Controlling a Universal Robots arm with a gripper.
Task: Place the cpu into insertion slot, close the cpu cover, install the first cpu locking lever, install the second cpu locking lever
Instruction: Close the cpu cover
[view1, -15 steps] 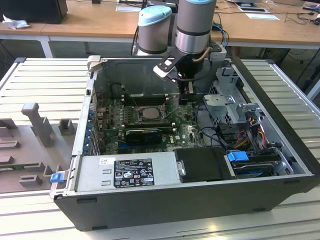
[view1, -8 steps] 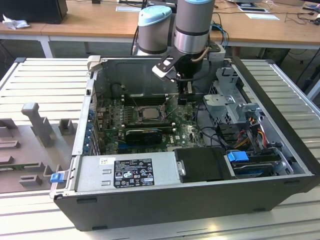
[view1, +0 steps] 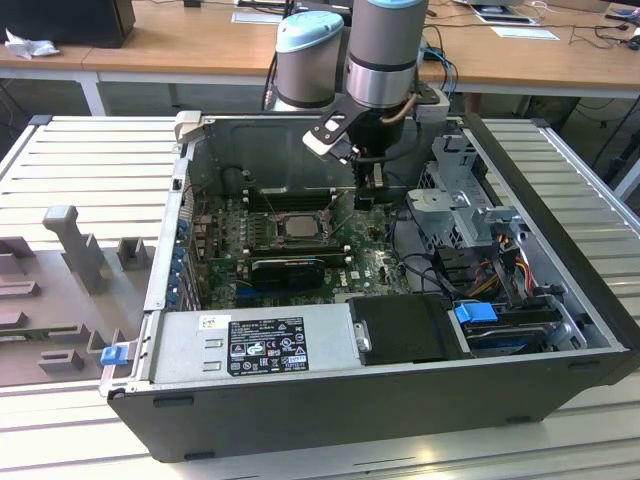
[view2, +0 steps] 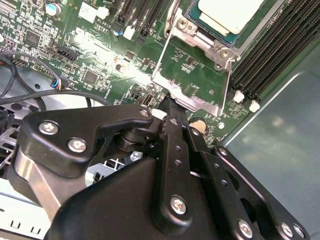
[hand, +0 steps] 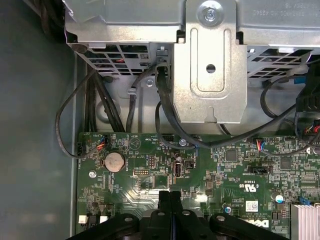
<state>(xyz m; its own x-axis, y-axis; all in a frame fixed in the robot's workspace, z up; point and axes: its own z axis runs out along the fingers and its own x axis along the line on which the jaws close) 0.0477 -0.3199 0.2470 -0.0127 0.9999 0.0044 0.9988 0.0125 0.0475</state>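
Inside the open computer case (view1: 300, 410), the gripper (view1: 363, 200) hangs low over the green motherboard (view1: 372, 262), a little above the middle of the exterior frame. The cpu (view1: 298, 226) is already seated in the insertion slot (view1: 272, 234) at the centre of that frame, its pale metal top facing up. That puts the slot just to the exterior view's left of the gripper and slightly lower in the picture.

In the second wrist view we see the cpu cover (view2: 202, 102) flipped open, standing at a slant over the board, with green circuitry showing through its window. Its long axis runs straight from the slot's rim (view2: 218, 49) back toward the gripper (view2: 170, 102). The free edge of the frame comes right up to the fingertips; we cannot tell whether they touch it or only sit beside it.

The jaws are clenched together with nothing between them, as the first wrist view of the gripper (hand: 170, 196) also shows. We judge the placing done and the cover not yet closed. The cover's free end is the part nearest the tool.
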